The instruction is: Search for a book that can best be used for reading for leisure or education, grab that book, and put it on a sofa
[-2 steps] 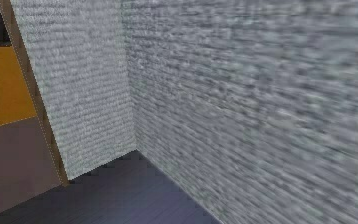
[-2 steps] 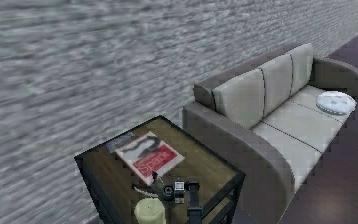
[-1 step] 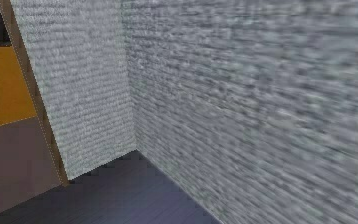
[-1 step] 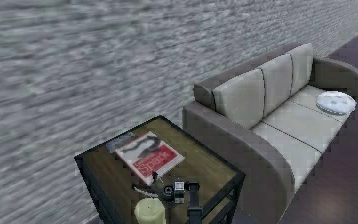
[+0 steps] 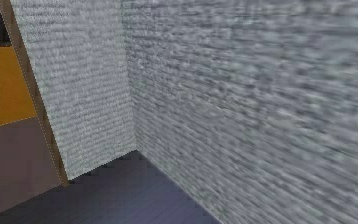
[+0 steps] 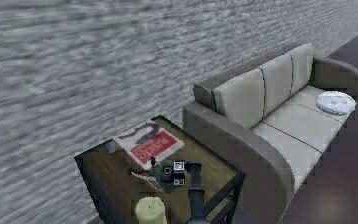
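Book point(image 6: 147, 146) flat on dark side table point(image 6: 100, 170) beside sofa point(image 6: 245, 98), grey wall point(image 6: 67, 60) behind, cannot tell what tool point(image 6: 153, 177) holds

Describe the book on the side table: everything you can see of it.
The book is thin and closed, with a white cover bearing a dark picture and a red block. It lies flat and askew on the far part of the dark wooden side table, near the wall. The gripper sits close to its near edge; whether they touch cannot be told.

The gripper point(image 6: 157, 174) is blending into the side table point(image 6: 105, 172), hiding whether it is holding anything; the bottom edge is cropping a candle point(image 6: 150, 211).
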Robot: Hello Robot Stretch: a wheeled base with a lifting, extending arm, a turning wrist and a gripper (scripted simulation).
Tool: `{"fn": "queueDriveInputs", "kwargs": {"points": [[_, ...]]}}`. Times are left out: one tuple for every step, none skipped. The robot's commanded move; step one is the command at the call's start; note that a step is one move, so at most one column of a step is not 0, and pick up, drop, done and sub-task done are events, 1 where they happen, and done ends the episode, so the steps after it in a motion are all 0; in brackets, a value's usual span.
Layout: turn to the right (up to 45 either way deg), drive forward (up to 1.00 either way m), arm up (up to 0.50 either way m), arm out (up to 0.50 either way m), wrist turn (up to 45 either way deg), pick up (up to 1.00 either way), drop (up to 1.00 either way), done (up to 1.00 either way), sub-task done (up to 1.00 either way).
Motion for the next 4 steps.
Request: {"fn": "queueDriveInputs", "kwargs": {"points": [[0.0,0.00,0.36,0.00,0.0,0.00,0.00,0.00,0.00],[0.0,0.00,0.00,0.00,-45.0,0.00,0.00,0.00,0.00],[0.0,0.00,0.00,0.00,-45.0,0.00,0.00,0.00,0.00],[0.0,0.00,0.00,0.00,-3.0,0.00,0.00,0.00,0.00]]}}
